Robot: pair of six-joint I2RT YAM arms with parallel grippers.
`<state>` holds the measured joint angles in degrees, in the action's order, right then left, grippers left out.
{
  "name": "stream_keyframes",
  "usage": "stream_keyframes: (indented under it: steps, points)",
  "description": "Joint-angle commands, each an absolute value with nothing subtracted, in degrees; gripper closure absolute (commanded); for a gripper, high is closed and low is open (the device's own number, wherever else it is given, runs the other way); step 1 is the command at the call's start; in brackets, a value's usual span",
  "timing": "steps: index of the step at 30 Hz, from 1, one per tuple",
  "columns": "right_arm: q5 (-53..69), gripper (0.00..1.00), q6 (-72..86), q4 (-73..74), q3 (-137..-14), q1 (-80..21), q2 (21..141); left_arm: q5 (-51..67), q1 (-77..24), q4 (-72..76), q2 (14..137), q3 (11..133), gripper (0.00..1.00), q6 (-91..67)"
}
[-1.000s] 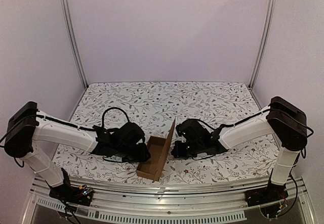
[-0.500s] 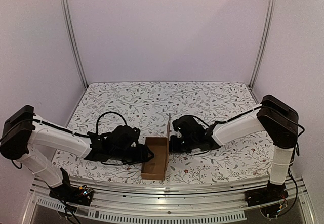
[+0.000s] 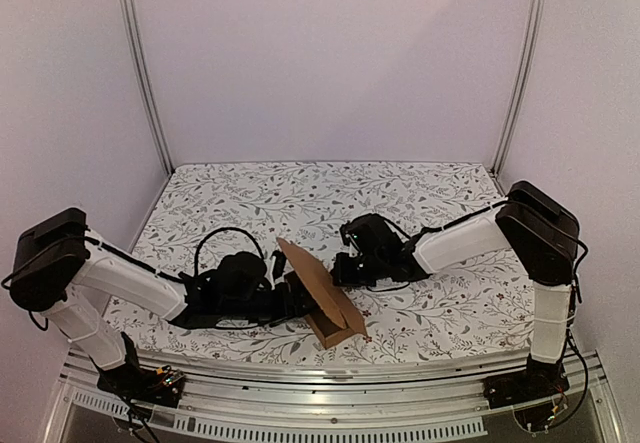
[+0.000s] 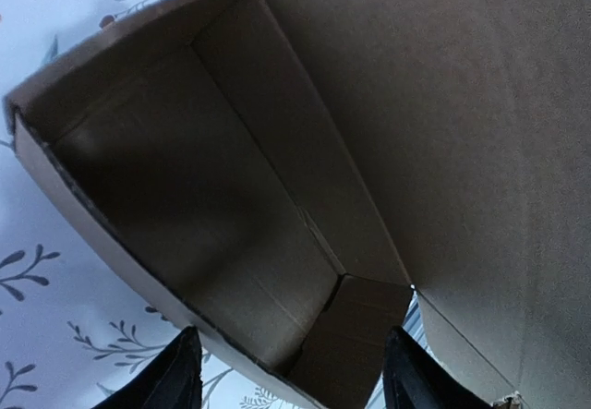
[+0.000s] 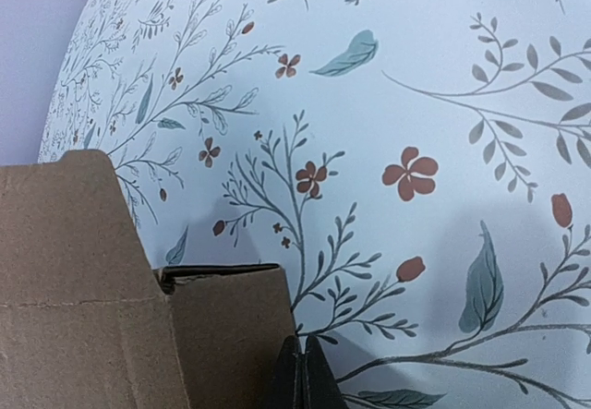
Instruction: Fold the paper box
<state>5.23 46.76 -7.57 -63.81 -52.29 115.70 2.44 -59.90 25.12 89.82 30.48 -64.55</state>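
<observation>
Brown paper box (image 3: 325,301), flap raised; left gripper (image 4: 294,379) at its 9 o'clock gapes empty, right gripper (image 5: 301,374) at 1 o'clock pinched closed.

You see a plain brown box (image 3: 320,288) on a white cloth (image 3: 400,193) printed with grey-green sprigs and small red flowers; the walls (image 3: 330,63) are pale lilac.

Overhead camera sits high behind the arm bases, looking down across the floral bench (image 3: 400,188) at the paper box (image 3: 322,298). Left wrist view is jammed right up close, staring into that box's open inside. Right wrist view skims low just beside the box, catching one corner: all three share it.
</observation>
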Motion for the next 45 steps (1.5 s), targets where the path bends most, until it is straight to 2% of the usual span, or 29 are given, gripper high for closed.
stream_keyframes:
  steps: [1, 12, 24, 27, 32, 35, 37, 38, 45]
  points:
    - [7.36, 1.0, 44.29, -6.87, -64.22, -49.96, 116.83, 2.93, -60.25, 30.77, 89.88, 29.39, 0.35, -64.74]
    - [5.01, 1.0, 37.81, -0.41, -63.06, -48.34, 111.9, 0.18, -60.23, 23.6, 85.19, 28.82, 0.35, -62.59]
    - [2.07, 1.0, 33.5, 7.47, -56.01, -48.33, 99.26, -9.13, -55.97, -2.06, 73.43, 32.67, 0.34, -51.1]
    - [3.65, 1.0, 34.27, 7.91, -52.06, -48.31, 95.76, -4.85, -52.0, -2.05, 73.83, 32.81, 0.42, -49.52]
    - [4.8, 1.0, 36.75, 9.2, -45.33, -49.19, 89.32, 1.94, -45.95, 2.92, 76.79, 33.87, 0.63, -47.61]
    - [6.44, 1.0, 38.46, 10.28, -41.83, -50.28, 85.31, 4.71, -43.64, 5.57, 79.68, 34.78, 0.8, -47.39]
    - [7.39, 1.0, 39.7, 10.71, -39.68, -51.12, 82.97, 6.33, -42.15, 7.68, 81.79, 35.12, 0.97, -47.38]
    - [7.98, 1.0, 40.56, 10.66, -38.5, -51.64, 81.9, 6.64, -41.53, 8.18, 82.88, 35.57, 1.0, -47.26]
    - [9.96, 1.0, 46.94, 6.88, -32.86, -56.91, 79.35, 9.45, -38.25, 12.33, 92.47, 39.24, 1.0, -46.34]
